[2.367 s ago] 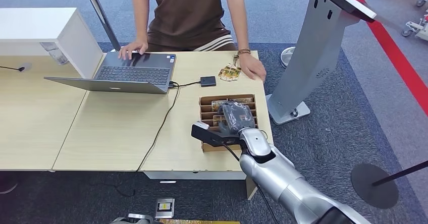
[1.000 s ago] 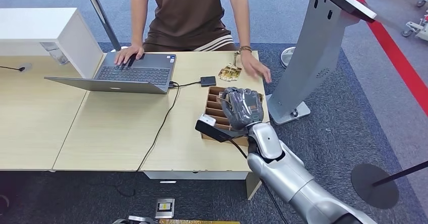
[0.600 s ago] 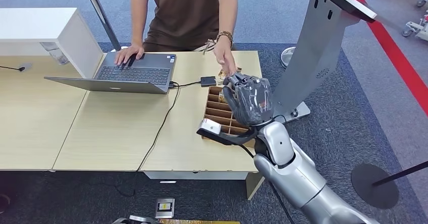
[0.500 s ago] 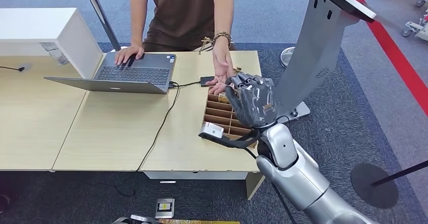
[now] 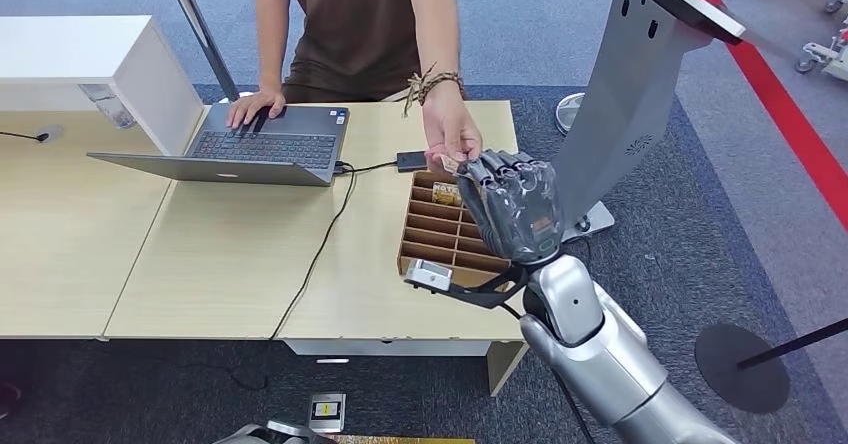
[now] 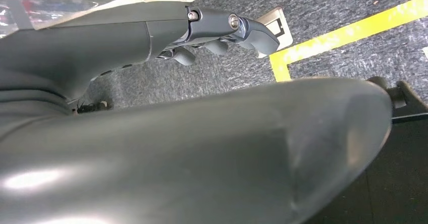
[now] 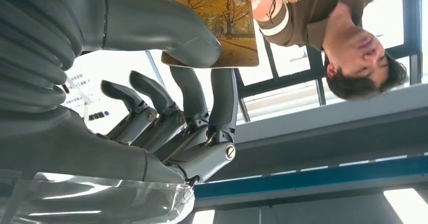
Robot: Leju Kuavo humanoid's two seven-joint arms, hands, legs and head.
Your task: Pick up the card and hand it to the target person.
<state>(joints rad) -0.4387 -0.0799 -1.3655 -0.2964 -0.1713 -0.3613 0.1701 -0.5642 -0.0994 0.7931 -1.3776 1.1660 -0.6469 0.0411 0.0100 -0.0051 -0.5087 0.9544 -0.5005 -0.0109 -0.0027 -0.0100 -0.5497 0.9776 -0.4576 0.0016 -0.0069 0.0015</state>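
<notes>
My right hand (image 5: 517, 207) pinches the card (image 7: 222, 19) between thumb and fingers, right at the person's hand (image 5: 452, 142), above the divider box (image 5: 440, 236); laptop (image 5: 255, 146) far left.

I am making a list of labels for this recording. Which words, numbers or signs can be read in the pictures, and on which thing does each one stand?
No text can be read in these pictures.
Card in the right hand: a picture of autumn trees, no legible words.
Laptop: small stickers beside the keyboard, too small to read.
Window behind the right hand: dark marks, too blurred to read.
Floor plate: no legible marking.
</notes>
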